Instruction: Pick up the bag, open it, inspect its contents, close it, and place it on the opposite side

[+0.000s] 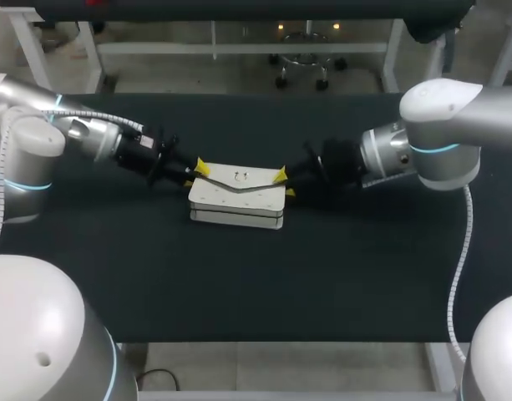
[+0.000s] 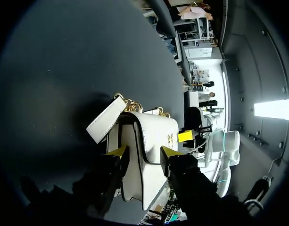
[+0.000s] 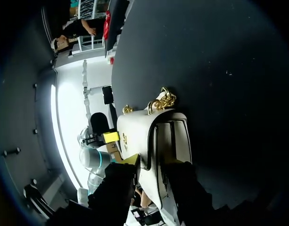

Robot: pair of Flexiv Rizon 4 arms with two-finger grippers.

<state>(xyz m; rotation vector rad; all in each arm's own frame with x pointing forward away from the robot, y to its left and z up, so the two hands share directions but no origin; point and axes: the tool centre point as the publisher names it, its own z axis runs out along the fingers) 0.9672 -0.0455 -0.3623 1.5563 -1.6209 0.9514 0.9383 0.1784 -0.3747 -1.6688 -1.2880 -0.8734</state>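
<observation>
Black table (image 1: 114, 251), with an arm coming in low from each side and meeting mid-table. The white handbag (image 1: 237, 198) sits near the centre between them, flap face up.

- Handbag: held by its two short ends. Judged reason: gripping the ends leaves the flap and front free for the opening step, and two holds keep the bag level for carrying across. Flap looks closed, so opening is not yet begun.
- Left gripper (image 1: 195, 174): at the bag's left end. Its wrist view shows the left gripper (image 2: 144, 153) with fingers set apart and the bag (image 2: 144, 136) filling the gap, a yellow tip against each side. I read this as pinching the end.
- Right gripper (image 1: 284, 184): at the bag's right end. Its wrist view shows the right gripper (image 3: 151, 162) the same way, tips either side of the bag (image 3: 149, 132) and clamped on it.

What each view adds:
- Head view gives the layout and symmetry only. The tips look like small yellow flecks at the bag's far corners, and contact is not readable there. I cannot tell whether the bag rests on the table or hangs just clear.
- Wrist views look end-on and show the bag's thickness between the fingers.
- Left wrist view shows the gold chain (image 2: 130, 102), a white strap tab (image 2: 105, 120) sticking out, and the gold clasp (image 2: 171, 137).
- Right wrist view shows the chain (image 3: 164, 101) bunched at the far end.
</observation>
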